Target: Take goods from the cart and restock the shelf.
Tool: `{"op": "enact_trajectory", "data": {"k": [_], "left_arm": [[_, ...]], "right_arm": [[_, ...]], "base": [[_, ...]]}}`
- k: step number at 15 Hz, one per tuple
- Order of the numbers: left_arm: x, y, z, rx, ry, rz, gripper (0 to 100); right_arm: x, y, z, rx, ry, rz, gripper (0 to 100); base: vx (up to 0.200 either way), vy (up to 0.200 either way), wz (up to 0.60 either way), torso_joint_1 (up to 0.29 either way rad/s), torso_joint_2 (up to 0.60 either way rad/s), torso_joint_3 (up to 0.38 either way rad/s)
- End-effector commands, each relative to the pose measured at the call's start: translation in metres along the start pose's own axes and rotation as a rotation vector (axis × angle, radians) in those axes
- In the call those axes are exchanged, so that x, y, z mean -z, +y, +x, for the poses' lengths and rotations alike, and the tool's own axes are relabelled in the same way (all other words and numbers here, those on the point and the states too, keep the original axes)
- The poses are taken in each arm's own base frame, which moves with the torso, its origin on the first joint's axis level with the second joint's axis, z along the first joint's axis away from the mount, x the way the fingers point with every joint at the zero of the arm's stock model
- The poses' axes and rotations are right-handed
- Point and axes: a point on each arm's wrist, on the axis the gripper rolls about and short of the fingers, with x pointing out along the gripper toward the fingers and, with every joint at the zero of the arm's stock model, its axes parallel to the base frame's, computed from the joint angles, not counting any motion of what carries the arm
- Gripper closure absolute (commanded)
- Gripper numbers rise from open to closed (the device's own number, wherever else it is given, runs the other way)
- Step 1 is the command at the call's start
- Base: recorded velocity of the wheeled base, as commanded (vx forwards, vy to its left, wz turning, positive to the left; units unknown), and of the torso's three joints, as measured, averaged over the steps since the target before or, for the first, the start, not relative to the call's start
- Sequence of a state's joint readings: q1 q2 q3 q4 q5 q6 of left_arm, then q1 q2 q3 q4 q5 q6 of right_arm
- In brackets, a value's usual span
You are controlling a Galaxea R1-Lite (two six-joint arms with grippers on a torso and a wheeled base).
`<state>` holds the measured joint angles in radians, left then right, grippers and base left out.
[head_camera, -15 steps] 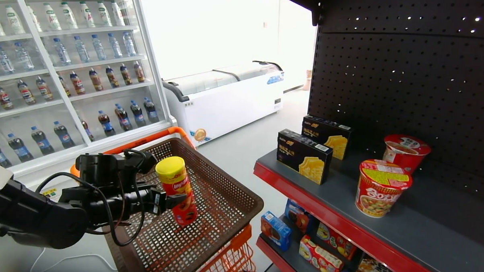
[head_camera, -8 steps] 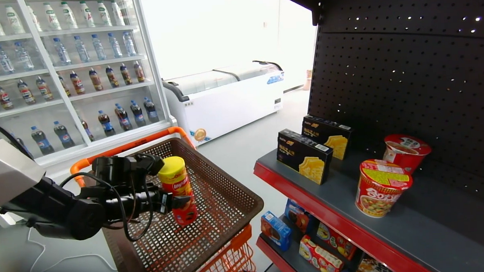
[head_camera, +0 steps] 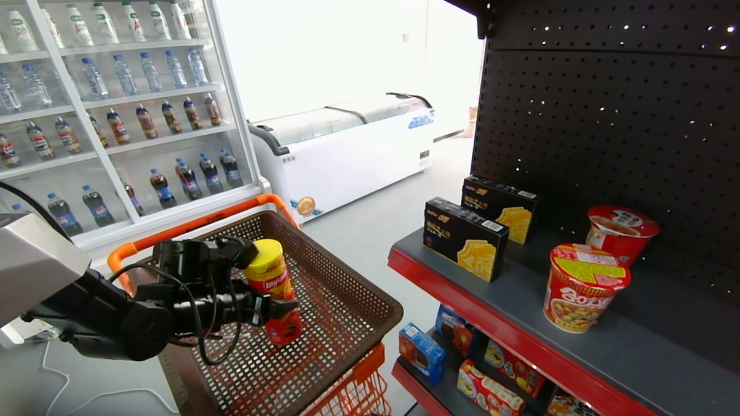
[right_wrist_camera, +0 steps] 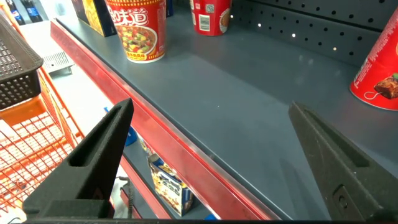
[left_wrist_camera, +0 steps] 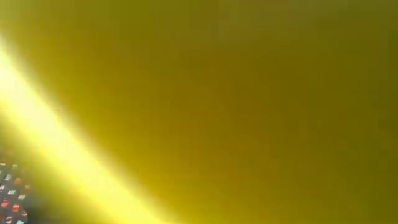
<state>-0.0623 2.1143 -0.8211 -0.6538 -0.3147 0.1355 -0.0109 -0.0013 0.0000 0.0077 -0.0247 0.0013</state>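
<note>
One chip can upright inside the cart basket, your left gripper open round its middle | light, thin-walled, slick: hold mid-body, squeeze gently | right gripper spread wide, empty, above the shelf.

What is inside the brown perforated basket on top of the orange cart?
A red cylindrical chip can with a yellow lid, upright, the left gripper around it. The arm hides the brown basket's left part.
</note>
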Motion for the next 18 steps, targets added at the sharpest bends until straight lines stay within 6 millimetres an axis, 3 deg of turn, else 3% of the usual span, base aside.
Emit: {"op": "enact_trajectory", "data": {"k": [1, 18], "left_arm": [[0.0010, -0.0005, 0.0031, 0.003, 0.005, 0.002, 0], [-0.0036, -0.0052, 0.0106, 0.094, -0.025, 0.016, 0]], "right_arm": [[0.0000, 0.0000, 0.0001, 0.000, 0.001, 0.000, 0], [0.0000, 0.0000, 0.0001, 0.000, 0.001, 0.000, 0]], "base": [[0.000, 0.000, 0.00, 0.000, 0.00, 0.000], [0.000, 0.000, 0.00, 0.000, 0.00, 0.000]]}}
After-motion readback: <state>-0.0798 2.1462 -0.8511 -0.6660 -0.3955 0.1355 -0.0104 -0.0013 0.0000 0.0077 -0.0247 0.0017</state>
